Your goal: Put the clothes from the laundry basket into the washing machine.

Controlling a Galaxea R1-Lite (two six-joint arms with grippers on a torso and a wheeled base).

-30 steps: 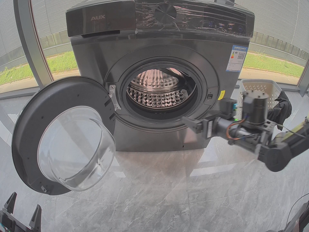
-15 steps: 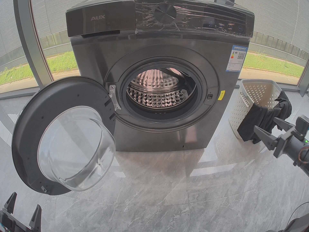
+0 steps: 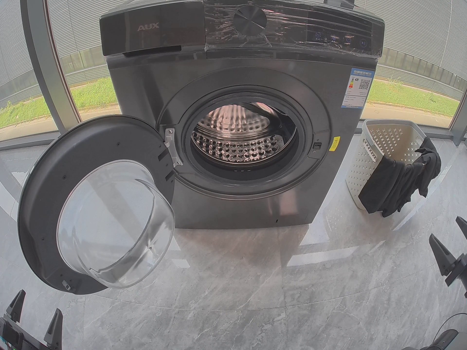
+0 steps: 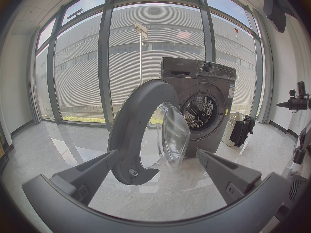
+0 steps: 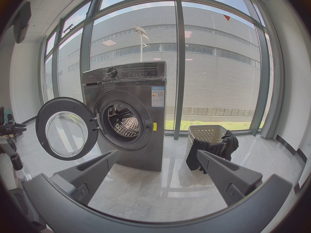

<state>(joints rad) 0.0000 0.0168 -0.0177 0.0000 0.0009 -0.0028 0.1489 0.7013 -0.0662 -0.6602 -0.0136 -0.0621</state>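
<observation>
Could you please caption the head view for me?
Grey front-loading washing machine, round door open, beside white perforated laundry basket draped with black clothes.

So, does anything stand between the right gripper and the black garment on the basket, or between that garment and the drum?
Nothing visible does. Bare floor lies between the open right gripper and the black garment hanging over the laundry basket rim. The washer door is swung to the left, leaving the drum opening unobstructed.
</observation>
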